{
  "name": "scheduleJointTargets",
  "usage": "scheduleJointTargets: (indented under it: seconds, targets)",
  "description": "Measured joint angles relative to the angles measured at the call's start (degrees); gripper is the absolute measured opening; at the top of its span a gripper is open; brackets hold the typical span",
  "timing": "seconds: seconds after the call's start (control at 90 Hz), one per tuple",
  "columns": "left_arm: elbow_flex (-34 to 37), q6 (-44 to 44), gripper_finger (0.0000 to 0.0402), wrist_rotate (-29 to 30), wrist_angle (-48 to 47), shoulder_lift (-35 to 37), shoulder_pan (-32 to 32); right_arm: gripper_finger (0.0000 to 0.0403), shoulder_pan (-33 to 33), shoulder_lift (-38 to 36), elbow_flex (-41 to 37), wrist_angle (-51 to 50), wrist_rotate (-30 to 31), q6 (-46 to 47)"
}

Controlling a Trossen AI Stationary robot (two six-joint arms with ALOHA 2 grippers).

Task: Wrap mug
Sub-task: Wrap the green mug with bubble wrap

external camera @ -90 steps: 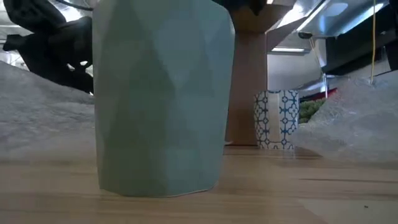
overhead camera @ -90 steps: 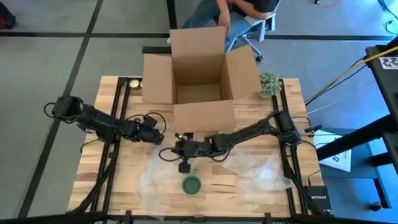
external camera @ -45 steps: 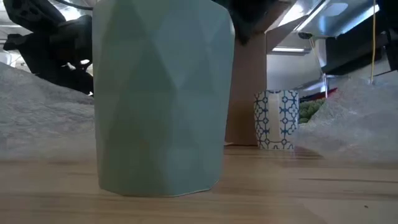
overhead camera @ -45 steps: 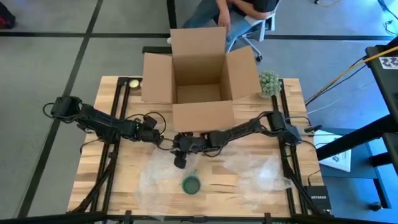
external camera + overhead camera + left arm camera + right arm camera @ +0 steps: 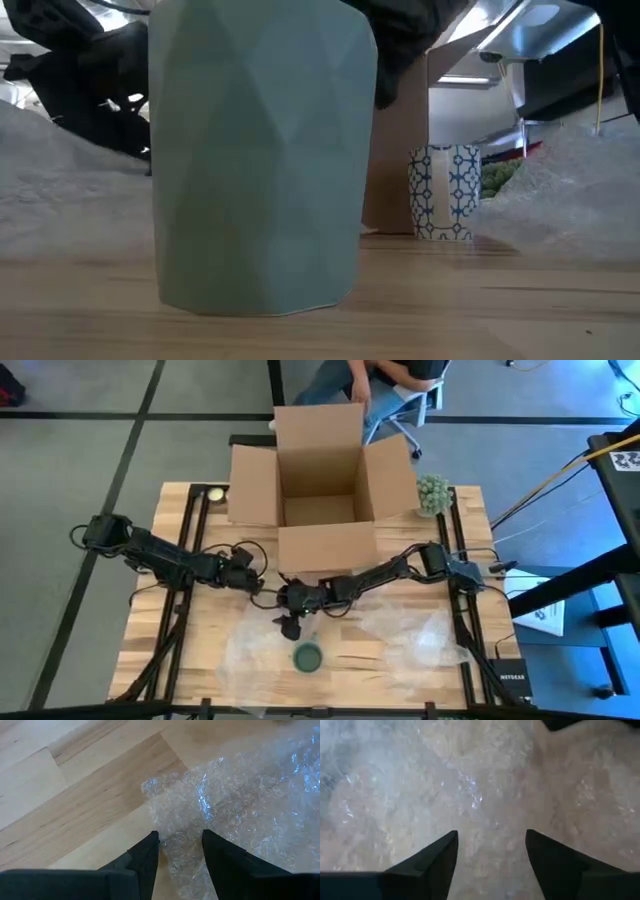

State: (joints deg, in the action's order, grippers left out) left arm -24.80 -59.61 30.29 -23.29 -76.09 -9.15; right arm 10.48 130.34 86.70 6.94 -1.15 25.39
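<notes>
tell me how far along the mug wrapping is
Early. Done: the bubble wrap is spread on the table and the green mug stands upright beside it. In hand: the right gripper, open, hangs just behind the mug; the left gripper, open, sits at the wrap's edge. Left: folding the wrap around the unwrapped mug.

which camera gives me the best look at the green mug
The low view: the mug fills the near frame, upright on the table, its faceted sides plain. The high view shows only its round rim from above, beside the bubble wrap. Neither wrist view shows the mug, just bubble wrap.
</notes>
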Motion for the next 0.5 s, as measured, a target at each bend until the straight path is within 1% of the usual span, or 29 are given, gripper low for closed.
scheduleJointTargets:
  seconds: [0.056, 0.122, 0.2, 0.244, 0.278, 0.344, 0.5]
  targets:
    - [0.0, 0.0, 0.0136, 0.0, -0.1, 0.0, 0.0, 0.0168, 0.0, 0.0, 0.0, 0.3, 0.0, -0.1]
    - [0.0, 0.1, 0.0136, 0.1, -0.1, 0.0, 0.0, 0.0119, 0.0, 0.0, 0.0, 0.4, -0.5, -0.1]
    - [0.0, 0.1, 0.0136, 0.1, -0.8, 0.0, 0.0, 0.0047, 0.0, -0.2, 0.0, 0.3, -4.0, -0.1]
    - [-0.1, -0.1, 0.0136, 0.2, -1.6, 0.0, 0.0, 0.0020, 0.0, -0.4, 0.0, 0.6, -6.4, -0.4]
    - [-0.2, -0.4, 0.0136, 0.3, -2.5, 0.0, 0.0, 0.0013, 0.0, -0.6, 0.0, 0.7, -8.1, -0.6]
    - [-0.2, -1.2, 0.0136, 0.3, -4.5, 0.0, 0.0, 0.0015, 0.3, -0.7, 0.0, 0.7, -10.4, 0.0]
    - [-0.2, -3.9, 0.0136, 0.6, -8.8, 0.1, 0.0, 0.0003, 1.5, -1.2, 0.0, -0.4, -10.5, -0.4]
